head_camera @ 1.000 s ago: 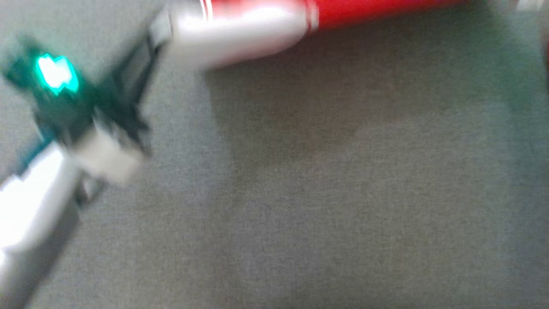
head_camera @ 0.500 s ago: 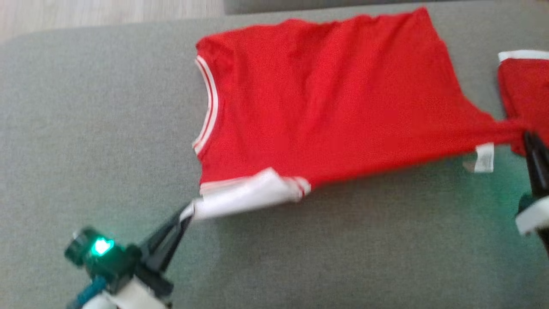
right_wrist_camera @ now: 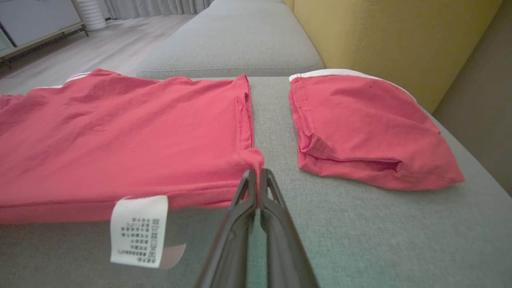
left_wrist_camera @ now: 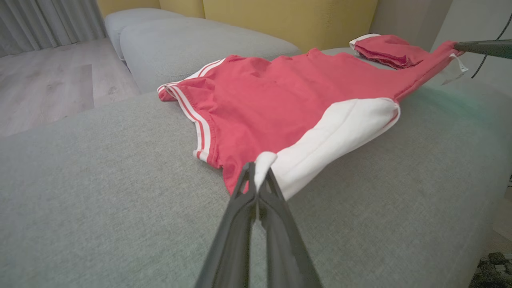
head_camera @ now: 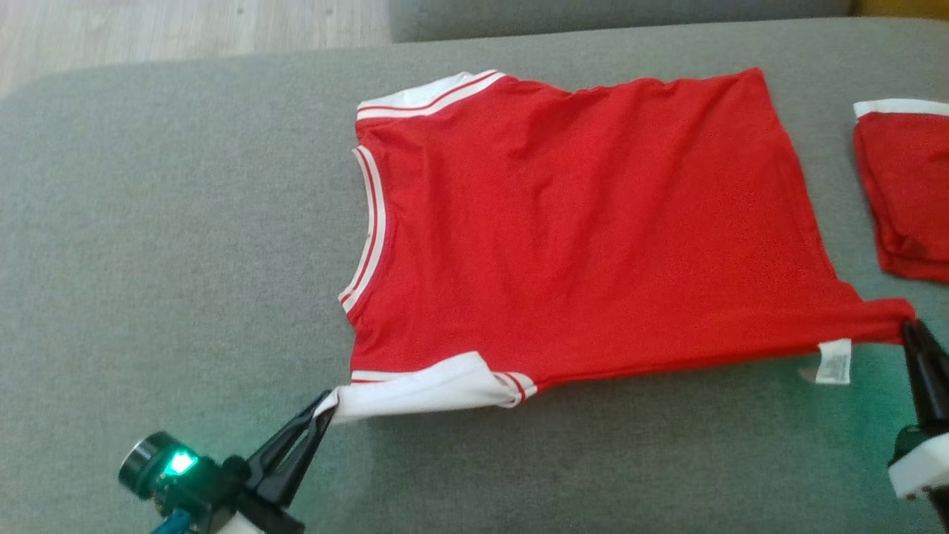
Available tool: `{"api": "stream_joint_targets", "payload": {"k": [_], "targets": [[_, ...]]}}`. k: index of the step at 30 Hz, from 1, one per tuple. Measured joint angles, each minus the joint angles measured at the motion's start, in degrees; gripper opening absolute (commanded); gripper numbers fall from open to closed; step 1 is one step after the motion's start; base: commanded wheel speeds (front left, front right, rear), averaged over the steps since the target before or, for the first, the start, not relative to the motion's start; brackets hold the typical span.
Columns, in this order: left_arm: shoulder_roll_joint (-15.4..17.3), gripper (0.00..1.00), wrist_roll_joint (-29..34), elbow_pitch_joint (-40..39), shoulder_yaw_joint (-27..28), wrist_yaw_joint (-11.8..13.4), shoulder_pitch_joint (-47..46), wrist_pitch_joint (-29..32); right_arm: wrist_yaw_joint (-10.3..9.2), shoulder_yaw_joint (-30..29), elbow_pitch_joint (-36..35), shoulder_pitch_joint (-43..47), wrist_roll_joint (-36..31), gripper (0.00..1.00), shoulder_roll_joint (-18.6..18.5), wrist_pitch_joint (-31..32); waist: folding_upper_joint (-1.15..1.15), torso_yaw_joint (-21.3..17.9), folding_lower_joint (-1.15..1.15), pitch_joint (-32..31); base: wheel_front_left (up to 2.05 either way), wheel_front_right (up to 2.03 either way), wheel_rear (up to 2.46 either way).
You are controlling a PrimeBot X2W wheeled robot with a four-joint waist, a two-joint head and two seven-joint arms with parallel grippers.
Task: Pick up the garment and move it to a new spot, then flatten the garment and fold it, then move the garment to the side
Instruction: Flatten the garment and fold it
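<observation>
The shirt (head_camera: 578, 230) lies spread mid-cushion (head_camera: 170, 245), its near edge lifted. My left pincer (head_camera: 324, 406) is clamped on its white sleeve (head_camera: 430, 389), and my right pincer (head_camera: 910, 330) on its hem corner (head_camera: 886, 311).

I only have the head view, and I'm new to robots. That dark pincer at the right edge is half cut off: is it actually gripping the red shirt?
Observer: Yes; the right wrist view shows the right gripper shut on the shirt's hem corner.
Visitor: And the red thing beside it?
Observer: Another folded garment, lying apart from the shirt.
Visitor: What's behind that?
Observer: A yellow backrest.
</observation>
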Motion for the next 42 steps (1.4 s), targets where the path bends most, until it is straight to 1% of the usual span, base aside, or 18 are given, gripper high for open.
{"api": "stream_joint_targets", "payload": {"k": [4, 8, 13, 18, 23, 24, 26, 27, 28, 29, 30, 31, 32, 33, 34, 38, 39, 42], "targets": [[-0.9, 0.00, 1.2, 0.9, 0.2, -0.7, -2.4, 0.0, 0.00, -1.9, -1.6, -1.0, -1.1, 0.00, 0.8, 1.9, 0.00, 0.6, 0.00, 1.3, 0.00, 0.00, 0.00], [-2.0, 0.00, 2.6, 2.0, 0.3, -1.5, -9.4, 0.0, 0.00, -2.8, -2.1, -4.2, -1.1, 0.00, 0.8, 3.5, 0.00, 1.2, 0.01, 3.4, 0.00, 0.00, 0.00], [-2.7, 0.00, 4.7, 4.8, 0.5, -2.0, -18.4, 0.0, 0.00, -2.0, -1.6, -10.6, -1.6, 0.00, 0.4, 5.1, 0.00, 1.8, 0.02, 6.9, 0.00, 0.00, 0.00], [-3.8, 0.00, 5.8, 7.3, 0.5, -2.0, -25.4, 0.0, 0.00, 0.3, 1.0, -16.9, -1.6, 0.00, -0.8, 5.5, 0.00, 2.0, 0.02, 10.3, 0.00, 0.00, 0.00], [-4.0, 0.00, 6.8, 8.8, 0.4, -2.5, -28.7, 0.0, 0.00, 2.6, 4.2, -22.1, -1.6, 0.00, -1.3, 5.4, 0.00, 1.8, 0.02, 13.0, 0.00, 0.00, 0.00], [-4.5, 0.00, 7.5, 9.2, 0.6, -2.5, -29.3, 0.0, 0.00, 3.5, 6.3, -24.0, -1.3, 0.00, -2.6, 4.9, 0.00, 1.9, 0.03, 13.5, 0.00, 0.00, 0.00], [-5.8, 0.00, 8.1, 9.2, 1.5, -2.5, -29.7, 0.0, 0.00, 4.0, 8.0, -25.7, -0.7, 0.00, -3.6, 4.3, 0.00, 2.2, 0.00, 13.6, 0.00, 0.00, 0.00], [-6.4, 0.04, 8.2, 9.3, 1.8, -2.5, -29.9, 0.0, 0.00, 4.3, 8.7, -26.5, -0.5, 0.00, -4.0, 3.9, 0.00, 2.4, 0.00, 13.7, 0.00, 0.00, 0.00], [-7.1, 0.18, 8.2, 9.6, 2.0, -2.5, -30.0, 0.0, 0.00, 4.7, 9.6, -27.2, -0.4, 0.00, -4.2, 3.6, 0.00, 2.5, 0.01, 13.7, 0.00, 0.00, 0.00], [-7.8, 0.24, 8.3, 10.1, 2.2, -2.5, -30.2, 0.0, 0.00, 5.2, 10.4, -27.9, -0.4, 0.00, -4.3, 3.3, 0.00, 2.7, 0.01, 13.7, 0.00, 0.00, 0.00], [-8.6, 0.30, 8.1, 10.6, 2.6, -2.5, -30.3, 0.0, 0.00, 5.6, 11.2, -28.3, -0.4, 0.18, -4.2, 3.1, 0.00, 2.8, 0.01, 13.6, 0.00, 0.00, 0.00], [-9.3, 0.47, 7.8, 11.0, 3.0, -2.5, -30.3, 0.0, 0.00, 5.6, 11.9, -28.7, -0.3, 1.00, -4.2, 2.8, 0.00, 2.9, 0.01, 13.5, 0.00, 0.00, 0.00], [-9.9, 0.81, 7.8, 11.3, 3.4, -2.5, -30.2, 0.0, 0.00, 5.6, 12.6, -29.0, -0.4, 1.00, -4.1, 2.1, 0.00, 3.0, 0.01, 13.4, 0.00, 0.00, 0.00], [-10.4, 0.97, 7.8, 11.7, 3.9, -2.5, -30.2, 0.0, 0.00, 5.6, 13.1, -29.1, -0.4, 1.00, -4.1, 1.8, 0.00, 3.1, 0.01, 13.2, 0.00, 0.00, 0.00], [-11.1, 1.00, 7.8, 12.1, 4.9, -2.3, -30.0, 0.0, 0.00, 5.7, 13.4, -29.1, -0.4, 1.00, -4.0, 1.2, 0.00, 3.2, 0.01, 13.0, 0.00, 0.00, 0.00], [-13.7, 1.00, 7.7, 12.0, 9.2, -0.4, -26.3, 0.0, 0.00, 5.7, 13.8, -29.0, -0.4, 1.00, -3.0, -1.2, 0.00, 3.4, 0.01, 11.8, 0.00, 0.00, 0.00], [-13.7, 1.00, 7.7, 12.0, 9.2, -0.4, -26.3, 0.0, 0.00, 5.7, 13.8, -29.0, -0.4, 1.00, -3.0, -1.2, 0.00, 3.4, 0.01, 11.8, 0.00, 0.00, 0.00], [-16.8, 1.00, 6.0, 11.9, 11.5, 0.1, -20.7, 0.0, 0.00, 5.4, 13.8, -28.5, -0.5, 1.00, -1.7, -2.6, 0.00, 3.3, 0.00, 10.7, 0.00, 0.00, 0.00]]}}
